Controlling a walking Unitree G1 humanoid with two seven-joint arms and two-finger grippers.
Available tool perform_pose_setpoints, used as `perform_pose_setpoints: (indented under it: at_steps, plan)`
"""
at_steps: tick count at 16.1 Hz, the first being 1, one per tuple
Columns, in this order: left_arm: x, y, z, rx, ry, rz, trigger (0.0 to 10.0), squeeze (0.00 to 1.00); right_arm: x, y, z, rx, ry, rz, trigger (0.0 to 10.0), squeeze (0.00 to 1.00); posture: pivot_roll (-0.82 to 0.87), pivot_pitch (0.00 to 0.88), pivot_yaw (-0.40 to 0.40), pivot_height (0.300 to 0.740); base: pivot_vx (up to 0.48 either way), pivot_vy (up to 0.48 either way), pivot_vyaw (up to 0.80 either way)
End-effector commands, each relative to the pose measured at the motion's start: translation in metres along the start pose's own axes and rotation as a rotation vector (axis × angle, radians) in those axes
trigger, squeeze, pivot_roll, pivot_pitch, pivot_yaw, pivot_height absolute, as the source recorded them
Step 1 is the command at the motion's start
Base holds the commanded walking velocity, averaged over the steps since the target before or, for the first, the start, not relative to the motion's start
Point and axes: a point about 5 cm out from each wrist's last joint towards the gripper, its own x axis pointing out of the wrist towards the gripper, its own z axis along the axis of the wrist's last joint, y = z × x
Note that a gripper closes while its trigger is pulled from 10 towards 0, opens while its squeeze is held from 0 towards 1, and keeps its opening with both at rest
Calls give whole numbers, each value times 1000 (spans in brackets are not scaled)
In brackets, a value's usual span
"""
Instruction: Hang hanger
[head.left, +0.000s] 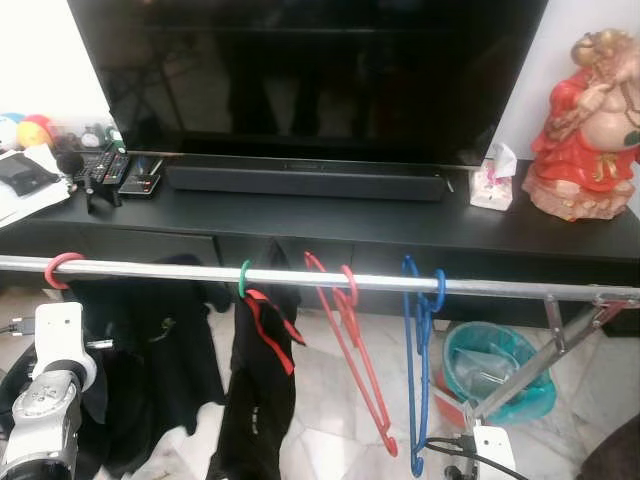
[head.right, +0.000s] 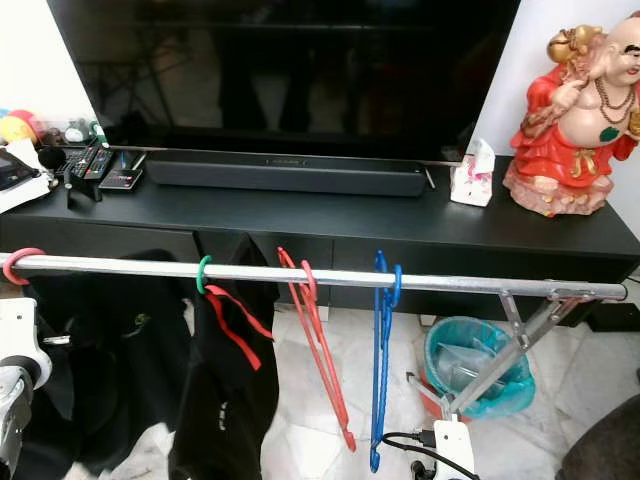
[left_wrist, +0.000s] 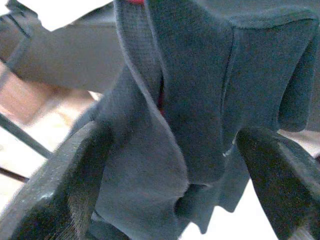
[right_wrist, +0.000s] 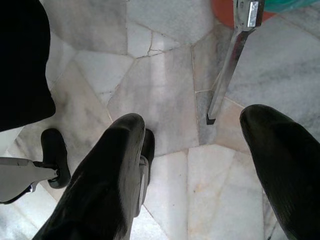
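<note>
Left pincer (left_wrist: 172, 165) spread wide around dark cloth, right pincer (right_wrist: 200, 165) spread over bare floor.

Low and to the left of the rail (head.left: 330, 278), left pincer's fingers (left_wrist: 65, 185) apart on either side of a black garment (head.left: 150, 350), touching the folds but not clamped. Above it, pink hook (head.left: 60, 268) over the rail, so hanger apparently seated already. Further right: green-hooked hanger (head.left: 265, 320) with black clothing, bare red hanger (head.left: 350, 350), bare blue hanger (head.left: 420, 360). Right pincer low, gripping nothing, marble floor (right_wrist: 160, 95) and rack leg (right_wrist: 227, 70) beyond its tips. Probably releasing, weight left to the hook.
</note>
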Motion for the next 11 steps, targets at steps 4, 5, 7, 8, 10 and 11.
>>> perform_pose_setpoints:
  at_steps: [4, 5, 7, 8, 10, 11]
  plan:
    - [-1, -19, -2, -77, -17, -143, 10000, 0, 0, -1, 0, 10, 3, -3, 10000, 0, 126, 0, -17, 740, 0, 0, 0]
    - [-2, -21, -2, -81, -19, -158, 10000, 0, 0, -1, 0, 10, 3, -3, 10000, 0, 126, 0, -17, 740, 0, 0, 0]
    - [-4, -30, 5, -89, -47, -226, 10000, 0, 0, -1, -1, 6, 4, -2, 10000, 0, 127, 0, -17, 740, 0, 0, 0]
    - [-4, -31, 7, -85, -53, -238, 10000, 0, 0, -1, -1, 6, 5, -2, 10000, 0, 127, 0, -17, 740, 0, 0, 0]
    - [-4, -34, 22, -79, -100, -293, 10000, 0, 0, -1, -1, 6, 6, 0, 10000, 0, 129, 0, -15, 740, 0, 0, 0]
    - [-5, -36, 31, -74, -127, -316, 10000, 0, 0, -1, -1, 7, 6, 0, 10000, 0, 129, 0, -15, 740, 0, 0, 0]
